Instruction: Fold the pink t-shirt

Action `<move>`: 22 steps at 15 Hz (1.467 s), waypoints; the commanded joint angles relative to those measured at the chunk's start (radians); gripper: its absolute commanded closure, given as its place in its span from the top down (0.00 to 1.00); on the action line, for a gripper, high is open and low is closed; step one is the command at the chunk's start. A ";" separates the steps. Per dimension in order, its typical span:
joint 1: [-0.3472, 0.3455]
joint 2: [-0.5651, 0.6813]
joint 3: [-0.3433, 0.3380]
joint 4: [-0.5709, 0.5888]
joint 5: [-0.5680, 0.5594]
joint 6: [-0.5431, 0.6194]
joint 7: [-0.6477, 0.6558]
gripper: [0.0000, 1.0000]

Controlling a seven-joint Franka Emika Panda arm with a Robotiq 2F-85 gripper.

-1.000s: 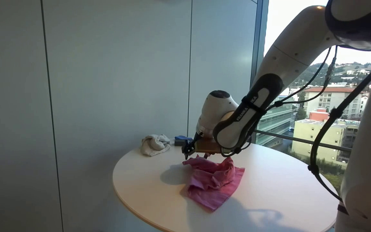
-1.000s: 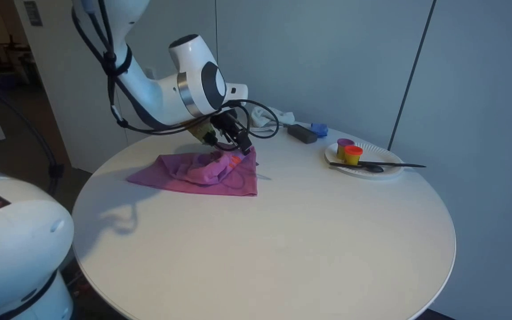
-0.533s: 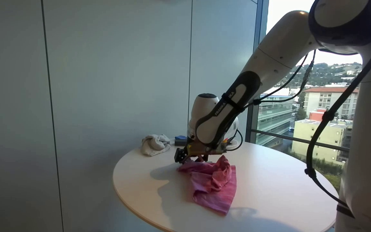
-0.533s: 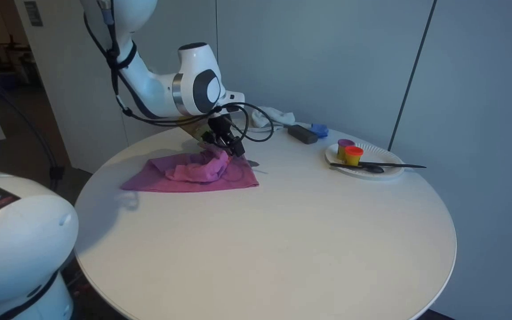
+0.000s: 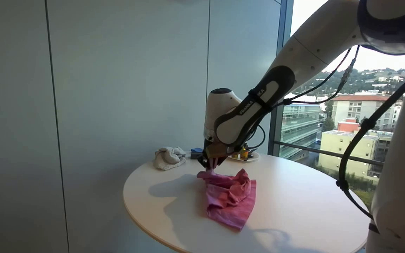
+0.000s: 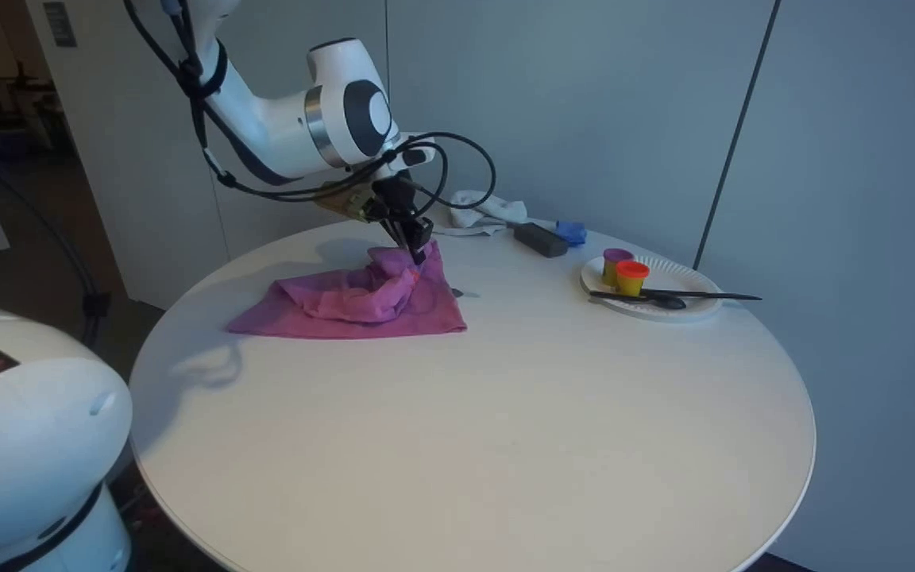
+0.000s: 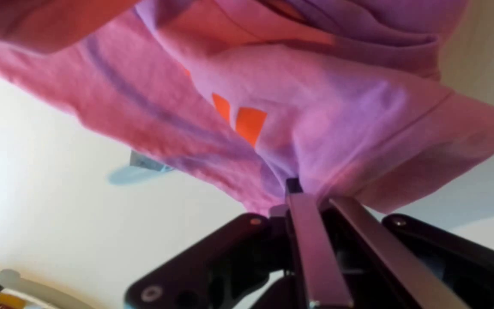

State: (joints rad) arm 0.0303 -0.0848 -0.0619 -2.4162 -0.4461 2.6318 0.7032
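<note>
My claw (image 7: 310, 195) pinches the soft pink t-shirt (image 6: 358, 306), which lies wrinkly and bumpy on the smooth round table (image 6: 505, 445)

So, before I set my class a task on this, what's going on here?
A robot arm has its pincer closed on a bit of the pink shirt. The rest lies on the table, part of it bunched over a flatter layer, so it is not neatly folded yet. A plate sits apart.
</note>
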 commanded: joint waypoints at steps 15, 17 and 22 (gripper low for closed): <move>0.199 -0.624 0.070 -0.361 0.571 -0.203 -0.418 0.06; 0.167 -0.558 0.065 -0.361 0.640 -0.264 -0.437 0.05; -0.013 -0.355 0.154 -0.355 0.552 -0.299 -0.319 0.02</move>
State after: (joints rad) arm 0.0860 -0.5560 0.0477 -2.7882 0.1316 2.3522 0.3272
